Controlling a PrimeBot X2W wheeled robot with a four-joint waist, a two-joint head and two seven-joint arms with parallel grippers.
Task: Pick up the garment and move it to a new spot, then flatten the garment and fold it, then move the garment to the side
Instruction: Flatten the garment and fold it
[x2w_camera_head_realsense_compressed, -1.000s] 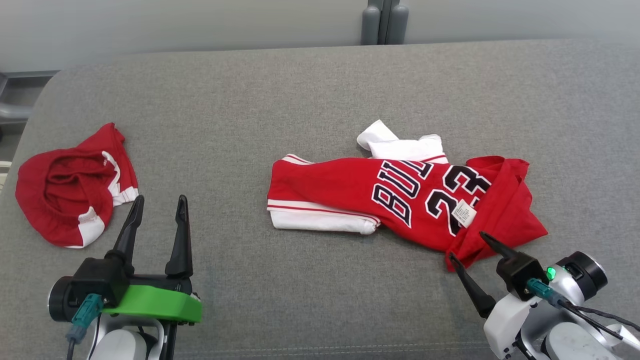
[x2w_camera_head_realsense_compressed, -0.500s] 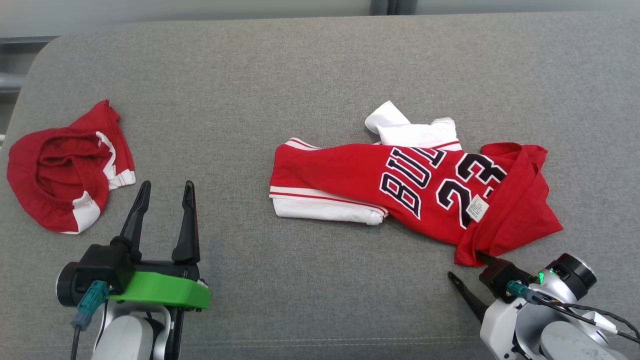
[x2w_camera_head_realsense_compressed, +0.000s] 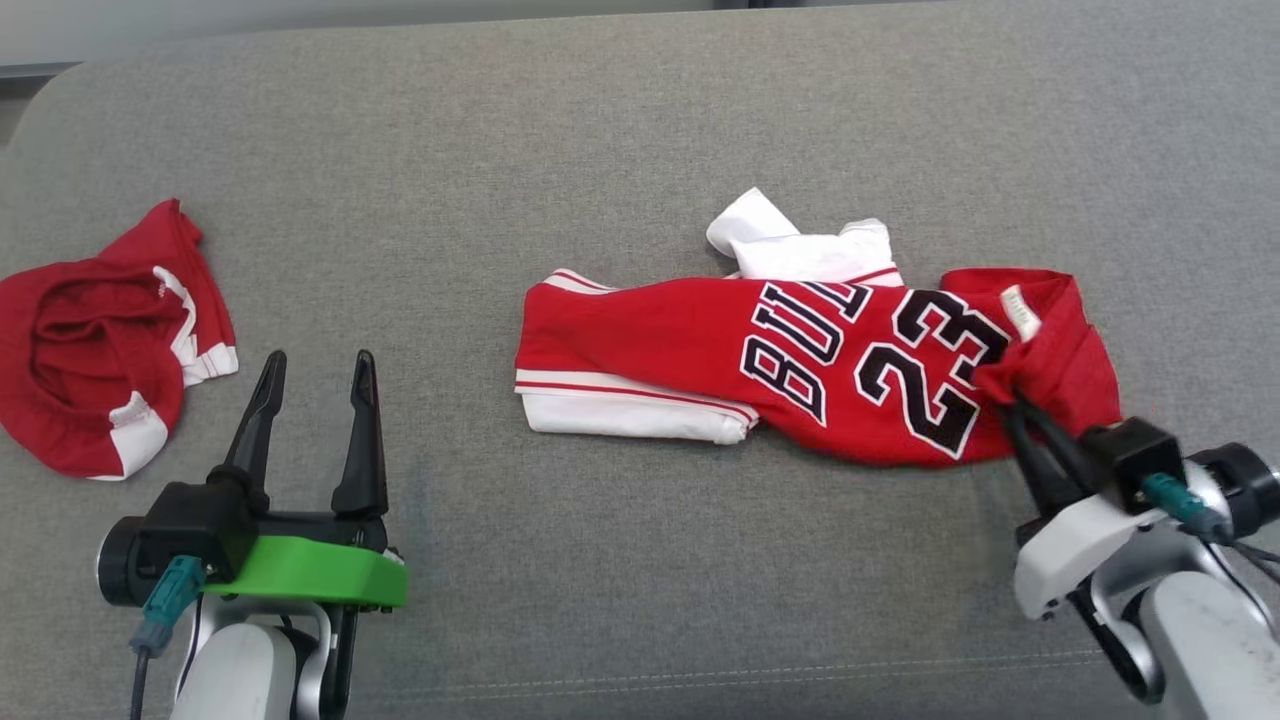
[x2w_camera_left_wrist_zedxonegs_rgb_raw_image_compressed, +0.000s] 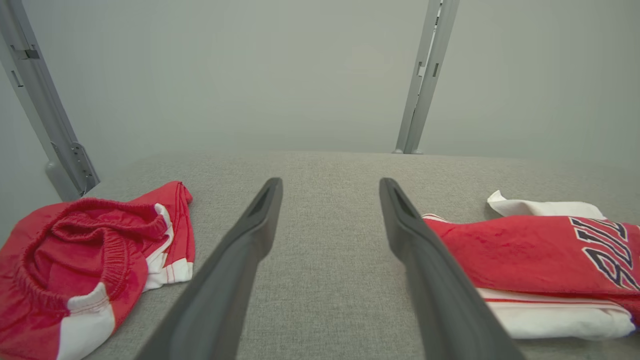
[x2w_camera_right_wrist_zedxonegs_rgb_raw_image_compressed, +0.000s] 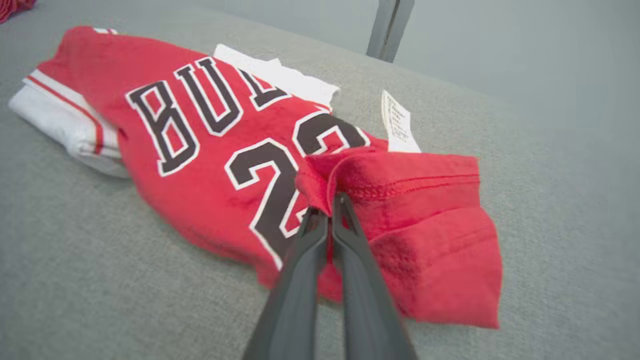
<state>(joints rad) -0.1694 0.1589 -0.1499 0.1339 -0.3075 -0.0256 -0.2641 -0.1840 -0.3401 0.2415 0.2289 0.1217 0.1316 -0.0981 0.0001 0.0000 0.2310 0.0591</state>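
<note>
On the grey woven couch cushion (x2w_camera_head_realsense_compressed: 600, 130), a crumpled red basketball jersey with black lettering (x2w_camera_head_realsense_compressed: 800, 370) lies stretched sideways. At the jersey's right end, the right gripper (x2w_camera_head_realsense_compressed: 1003, 397) pinches a red fold tight. Well left of the jersey, the left gripper (x2w_camera_head_realsense_compressed: 318, 358) hovers spread wide, near bunched red-and-white shorts (x2w_camera_head_realsense_compressed: 90, 350).

Red shorts (x2w_camera_head_realsense_compressed: 90, 350) partly beyond head view's left edge; jersey label (x2w_camera_right_wrist_zedxonegs_rgb_raw_image_compressed: 397, 122) print illegible.
</note>
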